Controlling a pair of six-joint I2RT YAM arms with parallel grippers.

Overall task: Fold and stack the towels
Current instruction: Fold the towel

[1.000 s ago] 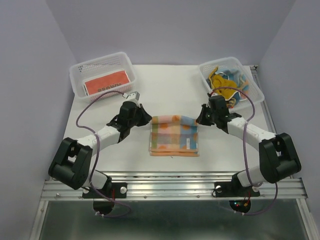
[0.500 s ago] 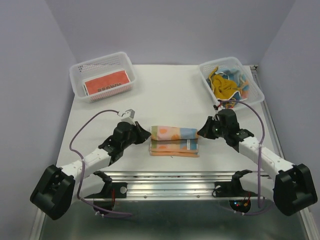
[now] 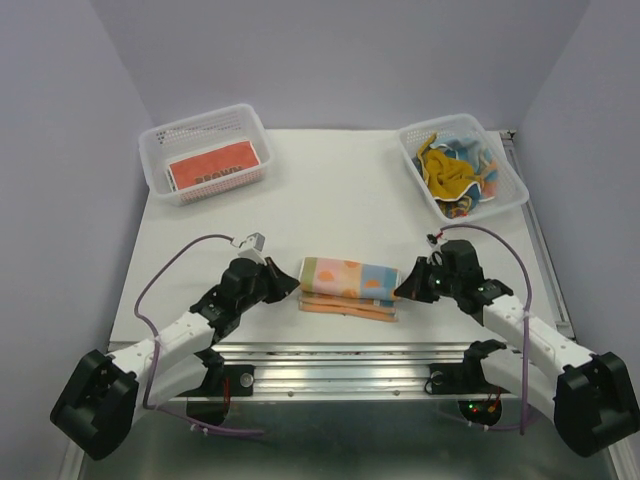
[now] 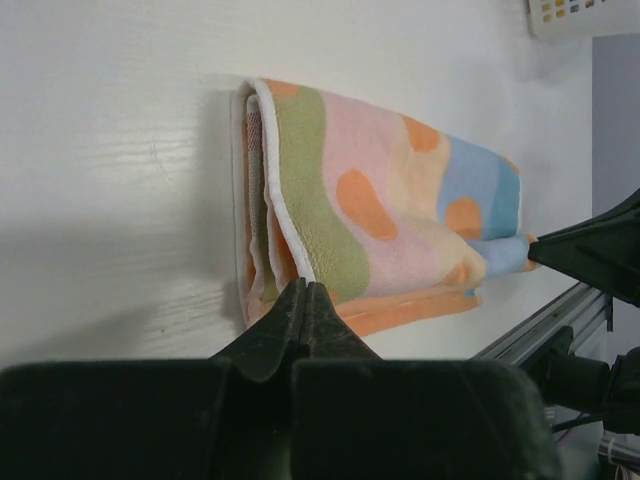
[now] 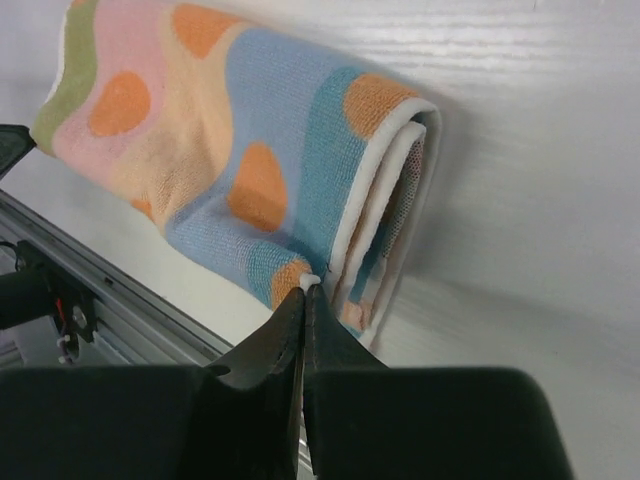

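White table (image 3: 340,195), overhead view. Lower centre: a multicoloured towel (image 3: 348,285) lies doubled into a narrow band near the front edge. The left gripper (image 3: 291,286) and right gripper (image 3: 403,291) sit at its two ends. Each has its jaws closed, pinching a corner of the uppermost layer, as both wrist views show. This fold appears nearly complete but not yet released. Upper left: a basket (image 3: 215,187) holds one folded orange-red towel (image 3: 212,165), apparently the start of the stack. Upper right: a second basket (image 3: 412,160) holds crumpled towels (image 3: 455,168), so most of the task probably remains.
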